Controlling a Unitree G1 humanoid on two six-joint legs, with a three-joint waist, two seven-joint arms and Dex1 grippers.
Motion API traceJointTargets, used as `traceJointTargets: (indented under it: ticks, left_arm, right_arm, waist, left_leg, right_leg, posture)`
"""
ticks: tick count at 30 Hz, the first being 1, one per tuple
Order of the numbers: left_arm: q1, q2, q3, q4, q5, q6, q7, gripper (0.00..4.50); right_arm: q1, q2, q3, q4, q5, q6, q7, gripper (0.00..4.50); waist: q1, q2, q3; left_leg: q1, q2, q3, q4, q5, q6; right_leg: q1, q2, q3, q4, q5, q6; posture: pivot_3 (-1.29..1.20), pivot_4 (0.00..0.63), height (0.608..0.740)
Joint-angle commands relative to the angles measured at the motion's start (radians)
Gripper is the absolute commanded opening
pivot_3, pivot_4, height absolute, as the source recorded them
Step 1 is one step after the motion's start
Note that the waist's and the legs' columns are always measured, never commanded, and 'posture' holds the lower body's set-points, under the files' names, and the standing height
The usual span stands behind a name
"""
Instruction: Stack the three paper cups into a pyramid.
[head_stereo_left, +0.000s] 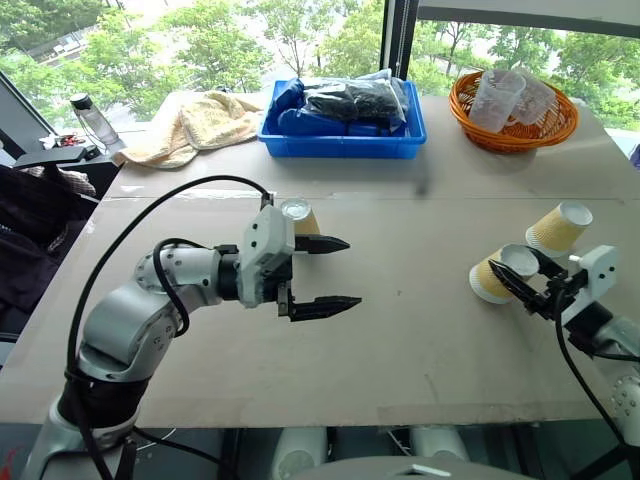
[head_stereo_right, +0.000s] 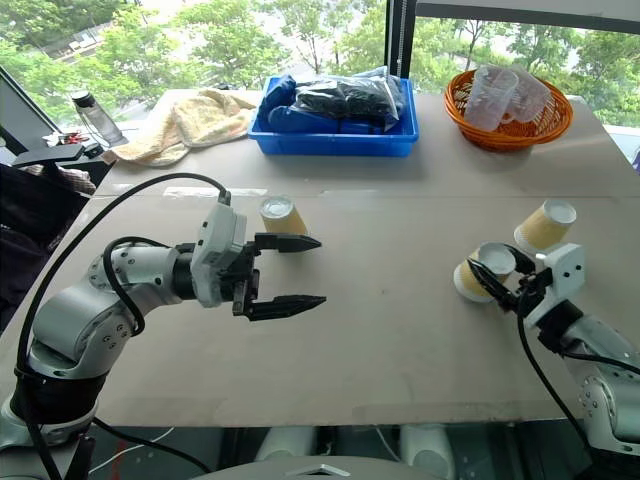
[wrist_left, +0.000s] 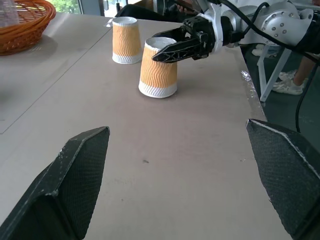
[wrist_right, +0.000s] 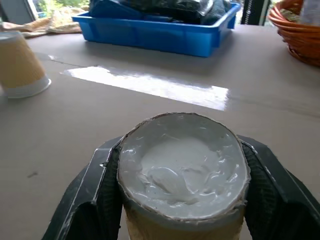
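- Cups are standing upside down on the table (head_stereo_left: 400, 330): near cup (head_stereo_left: 492, 276), far cup (head_stereo_left: 558, 227), left cup (head_stereo_left: 300, 217).
- Right gripper (head_stereo_left: 522, 283) is pinching the near cup.
- Left gripper (head_stereo_left: 335, 272) is hovering, fingers spread, beside the left cup.

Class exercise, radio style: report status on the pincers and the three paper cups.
Left pincer open, empty, beside left cup. Right pincer shut on near cup; third cup behind it. No stacking yet.

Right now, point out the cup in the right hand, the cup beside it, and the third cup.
Held cup (wrist_left: 158, 67), left wrist view, ribbed side.
Neighbouring cup (head_stereo_left: 558, 229), left eye view, side wall.
Third cup (head_stereo_right: 281, 216), right eye view, side wall.
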Motion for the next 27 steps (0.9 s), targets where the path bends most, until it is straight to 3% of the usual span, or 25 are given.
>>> traceJointTargets:
  ticks: [1, 8, 11, 12, 15, 16, 23, 27]
  left_arm:
    - [0.038, 0.030, 0.064, -0.024, -0.015, -0.019, -0.016, 4.50]
    - [0.140, 0.068, 0.138, -0.085, -0.029, -0.018, -0.008, 4.50]
    - [0.170, 0.072, 0.166, -0.104, -0.034, -0.014, 0.004, 4.50]
    - [0.181, 0.074, 0.174, -0.110, -0.035, -0.013, 0.008, 4.50]
    - [0.202, 0.079, 0.188, -0.120, -0.036, -0.015, 0.015, 4.50]
    - [0.204, 0.080, 0.191, -0.120, -0.036, -0.016, 0.016, 4.50]
    - [0.159, 0.066, 0.201, -0.108, -0.082, -0.008, 0.017, 4.50]
    - [0.040, 0.014, 0.144, -0.094, -0.126, 0.018, 0.053, 4.50]
  right_arm:
    - [-0.133, 0.025, 0.174, -0.070, -0.046, 0.050, -0.002, 2.31]
    - [-0.273, 0.078, 0.394, -0.001, -0.092, 0.085, 0.076, 2.31]
    - [-0.290, 0.057, 0.417, 0.048, -0.116, 0.061, 0.122, 2.31]
    - [-0.291, 0.051, 0.417, 0.059, -0.121, 0.050, 0.136, 3.10]
    - [-0.293, 0.049, 0.414, 0.073, -0.132, 0.027, 0.155, 4.15]
    - [-0.293, 0.052, 0.404, 0.067, -0.115, 0.033, 0.163, 4.48]
    - [-0.244, 0.050, 0.249, -0.069, 0.035, 0.041, 0.164, 4.48]
    - [-0.224, 0.081, 0.088, -0.094, 0.086, 0.044, 0.033, 4.48]
  waist:
    - [-0.006, -0.001, 0.000]
    - [0.007, -0.003, 0.002]
    - [0.012, -0.003, 0.002]
    - [0.012, -0.003, 0.002]
    - [0.011, -0.003, 0.002]
    - [0.010, -0.003, 0.002]
    - [0.012, -0.003, 0.002]
    - [0.014, -0.003, 0.002]
  left_leg:
    - [0.000, 0.000, 0.000, 0.000, 0.000, 0.000]
    - [-0.005, 0.000, -0.002, 0.000, 0.000, 0.000]
    - [-0.006, 0.000, -0.002, 0.000, 0.000, 0.000]
    - [-0.006, 0.000, -0.002, 0.000, 0.000, 0.000]
    - [-0.005, -0.001, -0.001, 0.001, 0.000, 0.000]
    - [-0.004, -0.001, -0.001, 0.001, 0.000, 0.000]
    - [-0.003, 0.000, -0.002, 0.000, 0.000, 0.000]
    - [-0.005, -0.001, -0.003, 0.001, 0.000, -0.001]
  right_leg:
    - [0.000, 0.000, 0.000, 0.000, 0.000, 0.000]
    - [-0.003, -0.001, -0.003, -0.002, 0.000, 0.000]
    - [-0.003, -0.002, -0.003, -0.002, 0.000, 0.000]
    - [-0.003, -0.002, -0.003, -0.002, 0.000, 0.000]
    - [-0.002, -0.003, -0.003, -0.002, 0.000, 0.000]
    - [-0.002, -0.003, -0.003, -0.002, 0.000, 0.000]
    - [-0.002, -0.001, -0.004, 0.000, 0.000, 0.000]
    - [-0.001, -0.002, -0.007, -0.001, 0.001, 0.001]
  posture:
    - [0.00, 0.150, 0.733]
    - [0.00, 0.150, 0.733]
    - [0.00, 0.150, 0.733]
    - [0.00, 0.150, 0.733]
    - [0.00, 0.150, 0.733]
    - [0.00, 0.150, 0.733]
    - [0.00, 0.150, 0.733]
    - [0.00, 0.150, 0.733]
